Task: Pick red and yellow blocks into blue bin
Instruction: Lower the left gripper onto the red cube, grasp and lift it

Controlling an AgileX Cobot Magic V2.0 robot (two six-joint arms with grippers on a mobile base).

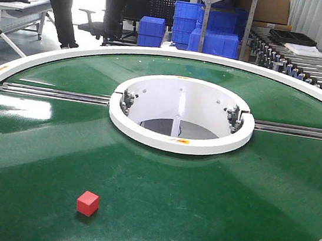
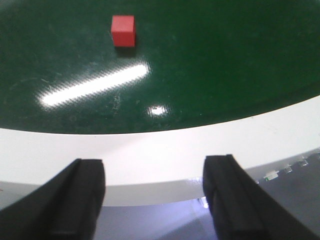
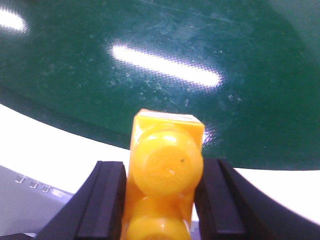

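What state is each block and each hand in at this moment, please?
red cube: loose, lying flat on the green turntable, untouched.
left hand: open, empty, outside the white rim.
right hand: shut on the yellow brick.
yellow brick: clamped between the fingers, studs facing the wrist camera.

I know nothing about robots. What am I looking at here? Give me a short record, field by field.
table: round, green top, white rim
red cube: loose on the green, untouched
yellow brick: clamped on both sides, by the table's edge
left pincer: open, empty, facing the red cube
right pincer: shut on the yellow brick
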